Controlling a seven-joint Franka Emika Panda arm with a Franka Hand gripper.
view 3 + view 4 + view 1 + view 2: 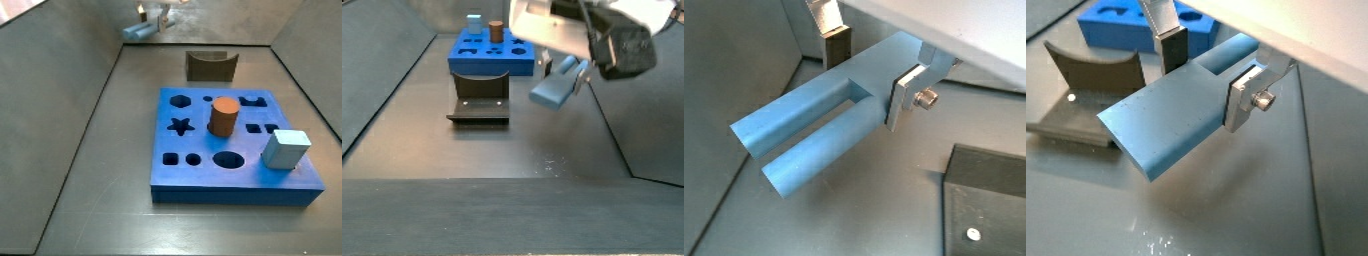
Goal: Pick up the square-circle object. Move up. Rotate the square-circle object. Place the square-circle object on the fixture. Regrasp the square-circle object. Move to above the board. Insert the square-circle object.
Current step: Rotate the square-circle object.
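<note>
Dark grey flooring (94,170) with sloped grey walls forms the work area seen in both side views. High above this floor the gripper (563,72) is held, with the arm's white body and black wrist filling the upper part of a side view; in a side view it appears small near the far wall (156,22).

Between the silver finger plates the square-circle object (824,122) is clamped, so the gripper is closed on it. One dark pad (838,46) is pressed against one long side, and the other finger (905,92), with its screw head, is set against the opposite side. The peg is seen tilted, its free end pointing down and away from the gripper; a rectangular recess is visible along one face in a wrist view, while a flat face (1180,115) is presented in a wrist view. In a side view the piece (557,85) hangs clear of the floor.

Below and to one side of the gripper, well apart from the peg, the fixture (480,98) stands on its base plate, its U-shaped notch (1093,72) empty. Beyond the fixture lies the board (227,145), flat on the floor, with an orange cylinder (223,116) and a pale cube (285,149) standing on it.
</note>
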